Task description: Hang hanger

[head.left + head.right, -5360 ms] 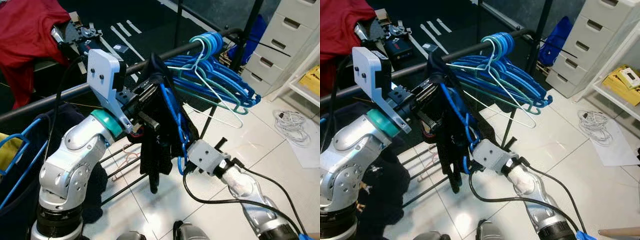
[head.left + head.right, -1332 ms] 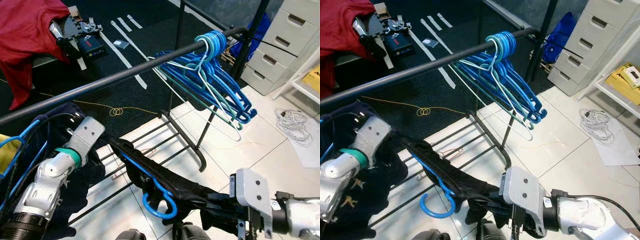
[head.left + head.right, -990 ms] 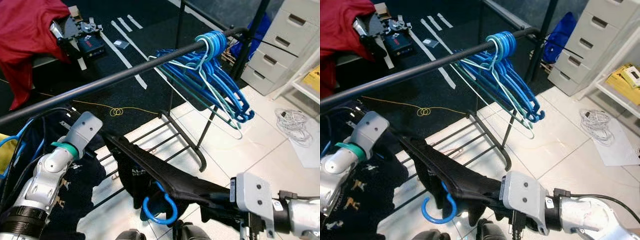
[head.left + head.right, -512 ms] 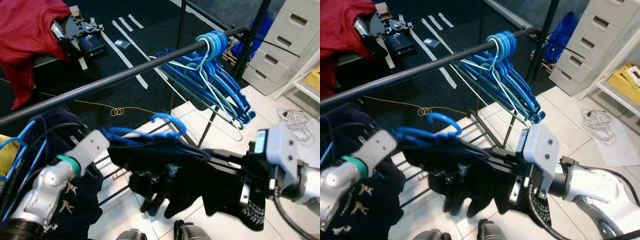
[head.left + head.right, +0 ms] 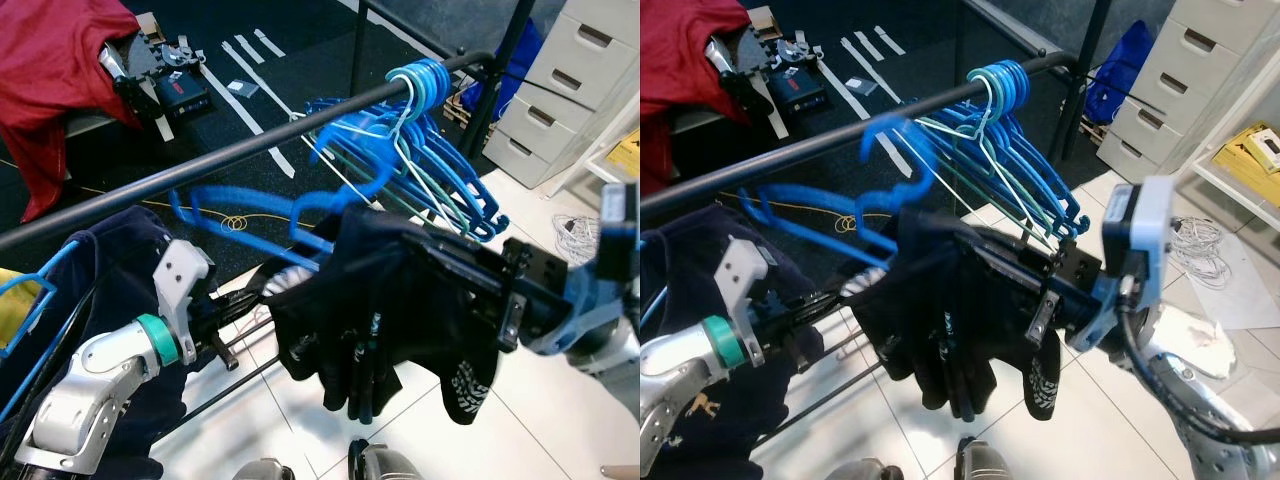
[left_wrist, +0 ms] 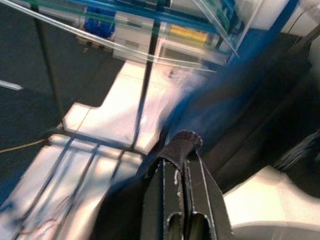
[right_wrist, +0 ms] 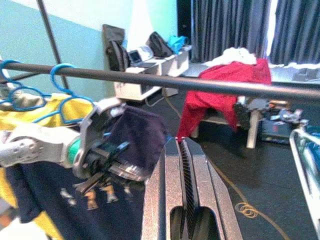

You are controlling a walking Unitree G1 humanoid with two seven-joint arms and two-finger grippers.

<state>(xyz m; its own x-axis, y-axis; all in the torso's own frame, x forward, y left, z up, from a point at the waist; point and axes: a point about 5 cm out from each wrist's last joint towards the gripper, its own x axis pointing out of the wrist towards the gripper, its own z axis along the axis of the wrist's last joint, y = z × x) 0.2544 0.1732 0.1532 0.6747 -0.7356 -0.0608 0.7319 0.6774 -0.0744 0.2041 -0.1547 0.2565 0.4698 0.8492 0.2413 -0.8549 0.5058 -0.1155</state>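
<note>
Below the rail [image 5: 200,165], the left gripper holds up a blue hanger [image 5: 300,205] draped with a dark garment [image 5: 380,320]. Its blurred hook sits just under the rail, beside the bunch of hangers [image 5: 430,170]. Left gripper [image 6: 179,150] has its fingers closed on a fold of the garment. Right gripper [image 7: 183,145] fingers are pressed together, with nothing between them. Red cloth [image 5: 50,80] lies on the far worktop [image 5: 80,123].

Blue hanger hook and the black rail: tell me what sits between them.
Nothing: in the left eye view the blue hanger, carrying the dark garment, has its hook just below the black rail, with bare air between.
</note>
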